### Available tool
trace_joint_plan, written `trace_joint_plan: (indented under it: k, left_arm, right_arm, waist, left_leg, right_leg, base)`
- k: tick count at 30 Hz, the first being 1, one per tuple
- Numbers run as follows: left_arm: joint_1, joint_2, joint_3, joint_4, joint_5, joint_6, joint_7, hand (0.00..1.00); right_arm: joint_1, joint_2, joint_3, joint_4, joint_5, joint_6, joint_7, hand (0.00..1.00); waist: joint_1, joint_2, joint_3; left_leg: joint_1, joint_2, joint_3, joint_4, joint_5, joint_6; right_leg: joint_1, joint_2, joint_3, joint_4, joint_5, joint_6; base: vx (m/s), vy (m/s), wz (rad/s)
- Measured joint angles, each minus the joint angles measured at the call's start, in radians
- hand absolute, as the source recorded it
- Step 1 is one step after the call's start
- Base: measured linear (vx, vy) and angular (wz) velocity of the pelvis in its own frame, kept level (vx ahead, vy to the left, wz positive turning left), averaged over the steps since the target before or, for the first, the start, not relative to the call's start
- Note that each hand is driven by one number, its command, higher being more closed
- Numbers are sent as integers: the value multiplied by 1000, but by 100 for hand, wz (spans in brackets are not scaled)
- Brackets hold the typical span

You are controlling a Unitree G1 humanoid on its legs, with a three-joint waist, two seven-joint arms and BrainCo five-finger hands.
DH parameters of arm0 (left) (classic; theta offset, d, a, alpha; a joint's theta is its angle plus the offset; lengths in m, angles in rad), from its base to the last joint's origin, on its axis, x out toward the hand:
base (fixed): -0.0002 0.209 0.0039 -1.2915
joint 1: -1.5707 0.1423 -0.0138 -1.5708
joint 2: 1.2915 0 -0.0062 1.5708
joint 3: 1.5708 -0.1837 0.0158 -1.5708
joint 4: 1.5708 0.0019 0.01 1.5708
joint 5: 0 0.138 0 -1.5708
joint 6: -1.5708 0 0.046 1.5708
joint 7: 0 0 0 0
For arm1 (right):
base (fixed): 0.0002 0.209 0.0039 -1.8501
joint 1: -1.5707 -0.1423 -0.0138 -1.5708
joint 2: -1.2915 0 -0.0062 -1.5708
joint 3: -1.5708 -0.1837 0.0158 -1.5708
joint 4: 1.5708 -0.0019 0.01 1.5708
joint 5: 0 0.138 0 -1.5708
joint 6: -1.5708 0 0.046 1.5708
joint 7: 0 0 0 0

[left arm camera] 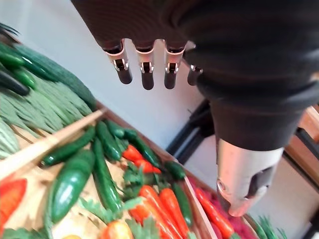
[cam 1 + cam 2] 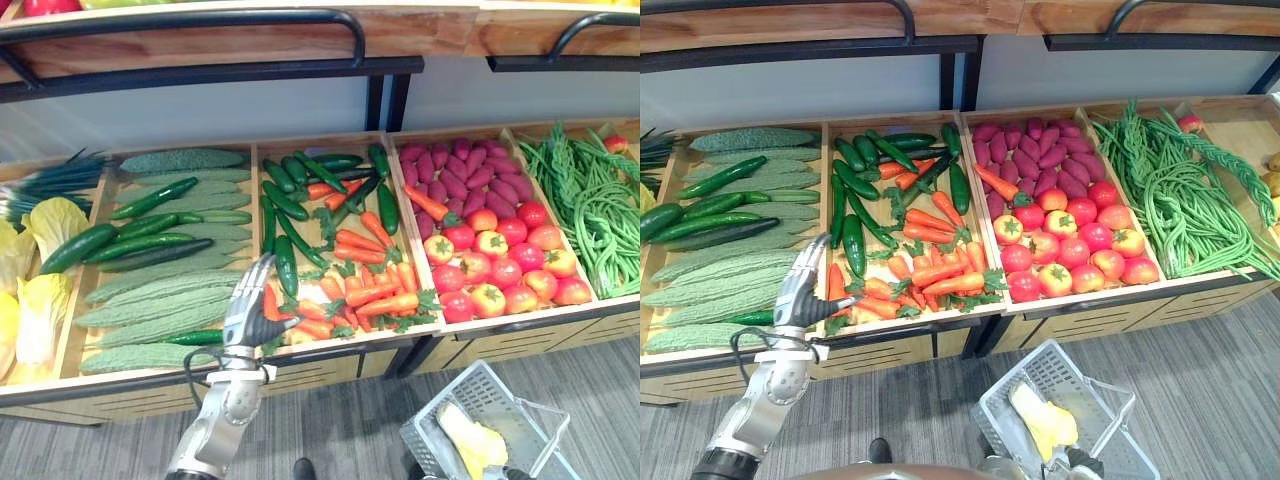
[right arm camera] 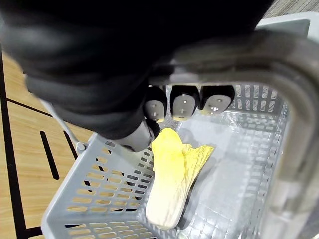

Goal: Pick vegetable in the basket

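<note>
Presently the left hand (image 2: 250, 308) hovers at 7 o'clock, fingers straight and relaxed, above the carrots (image 2: 372, 290). At 5 o'clock the right hand (image 3: 182, 105) curls round the handle (image 3: 279, 82) of the grey basket (image 3: 99, 199); a yellow cabbage (image 3: 172, 184) lies inside.

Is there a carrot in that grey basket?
No, the grey basket holds a pale yellow cabbage, and the carrots lie in the display crate.

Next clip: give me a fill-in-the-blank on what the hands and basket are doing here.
1. The basket holds one yellow ____.
2. The left hand, open, hovers by cucumbers and orange ____.
3. The right hand is curled round the basket's ____.
Missing: cabbage; carrots; handle.
</note>
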Motion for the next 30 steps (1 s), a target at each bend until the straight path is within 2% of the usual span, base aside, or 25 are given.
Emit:
trace_joint_plan:
  k: [4,6,12,14,16,24,30]
  left_arm:
    - [-64,25,-68,77,-1,-6,-67,0]
    - [-97,36,-101,111,-2,-6,-98,0]
    - [-150,51,-135,172,-20,-6,-149,0]
    - [-173,55,-137,201,-28,-6,-176,0]
    - [-188,62,-139,230,-59,-5,-184,0]
    - [-230,76,-164,326,-58,5,-204,0]
    - [-252,75,-173,406,-58,39,-204,0]
  right_arm:
    - [-5,-1,3,-22,-11,3,3,100]
    - [-6,-8,9,-28,-12,4,7,100]
    - [-4,-25,22,-29,-43,15,7,100]
    - [-6,-31,39,-30,-48,17,9,100]
    - [-3,-32,39,-33,-48,17,12,100]
    - [23,-39,37,-48,-49,20,15,100]
    - [34,-39,30,-60,-49,21,15,100]
  waist:
    - [-2,8,-5]
    - [-24,17,-11]
    - [-32,30,-17]
    - [-48,32,-19]
    - [-51,35,-21]
    - [-51,43,-26]
    - [-51,44,-27]
  left_leg:
    - [17,0,34,5,-3,-3]
    - [20,-1,42,6,-3,-3]
    - [52,-1,95,6,-4,-3]
    - [53,-1,114,6,-4,-4]
    - [54,0,123,6,-4,-4]
    - [63,6,136,1,-23,-7]
    - [57,8,139,0,-24,-7]
  right_leg:
    - [-8,3,45,-1,10,-1]
    - [-9,2,52,-3,11,-1]
    - [-12,5,109,-8,21,-10]
    - [-18,8,128,-19,33,-11]
    - [-25,10,139,-19,39,-13]
    - [-32,16,153,-23,56,-7]
    - [-42,18,158,-23,59,-3]
  base:
    - [55,-10,-32]
    - [47,-14,-14]
    - [6,-15,-31]
    - [-45,-16,-20]
    - [-71,-23,-23]
    - [-90,-20,-7]
    - [-29,-11,-1]
